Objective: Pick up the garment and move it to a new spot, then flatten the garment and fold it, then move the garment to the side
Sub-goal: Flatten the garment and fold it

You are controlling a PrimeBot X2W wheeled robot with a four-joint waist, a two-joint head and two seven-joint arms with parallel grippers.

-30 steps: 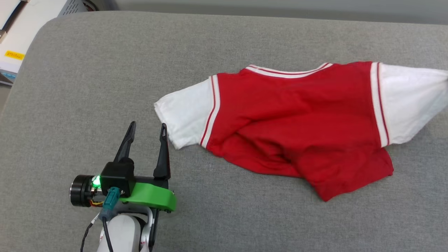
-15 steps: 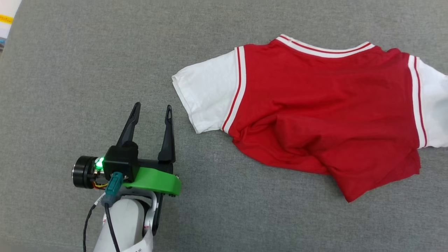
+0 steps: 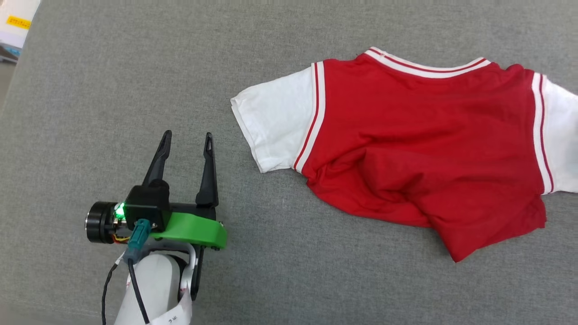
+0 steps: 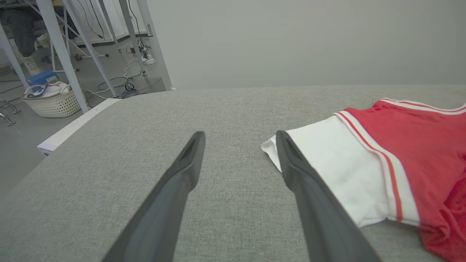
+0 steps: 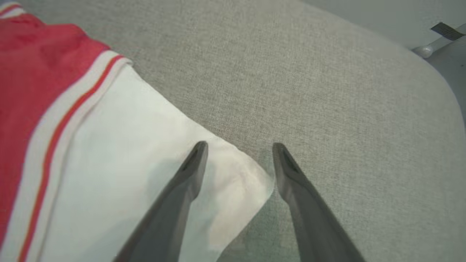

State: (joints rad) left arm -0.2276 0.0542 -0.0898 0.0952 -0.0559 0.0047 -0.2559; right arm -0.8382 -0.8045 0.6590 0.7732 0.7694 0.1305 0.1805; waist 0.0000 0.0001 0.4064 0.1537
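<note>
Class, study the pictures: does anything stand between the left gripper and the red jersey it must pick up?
Nothing visible does. Only bare grey cushion lies between the open left gripper and the near white sleeve of the jersey, just to the gripper's right.

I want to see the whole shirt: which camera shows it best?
The head view: nearly all the garment shows, collar to hem, one sleeve cropped. The left wrist view catches one white sleeve and some red; the right wrist view, mostly the other sleeve.
</note>
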